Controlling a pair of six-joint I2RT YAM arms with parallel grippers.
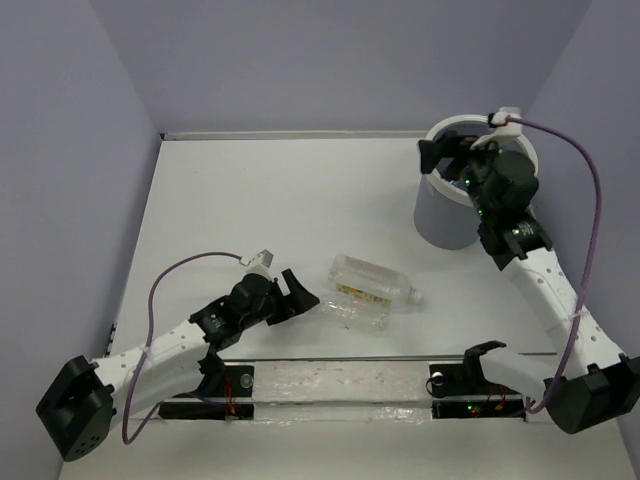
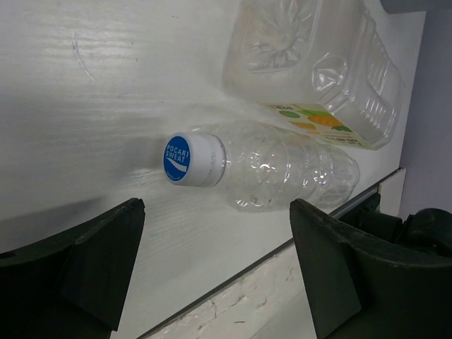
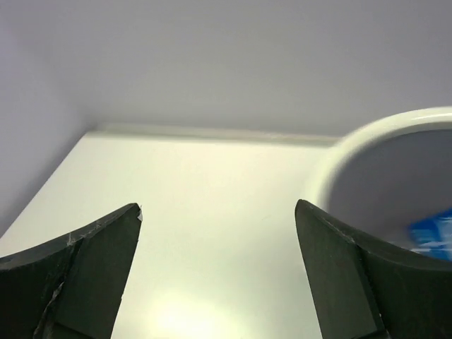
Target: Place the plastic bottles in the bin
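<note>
Plastic bottles [image 1: 370, 290]: where do they sit off each claw? — Mo

Biggest first. Right gripper [image 1: 447, 160] hangs over the mouth of the round grey bin with wide white rim [image 1: 440, 215], jaws spread wide, nothing between them. In its wrist view the rim is just right of the claw. A blue scrap of label [image 3: 432, 233] shows inside; can't tell what it's on. — Jun

And on the table [image 1: 250, 200]? — Mo

Two, side by side, both just ahead of the left gripper [image 2: 215, 210], which is also spread wide and empty. The large clear ribbed bottle with pale yellowish label [image 2: 318, 63] lies further out. The small clear crinkled bottle with blue-topped cap [image 2: 282, 169] lies nearer. Touching or just apart, can't tell. — Jun

Axis? — Mo

The small one's long axis runs along the jaw gap, cap [image 2: 189, 159] toward the view's left. My read: the left arm is far nearer, the right is well apart at the bin. The claw likely needs a wrist roll to close across the body, not end to end. — Jun
</note>
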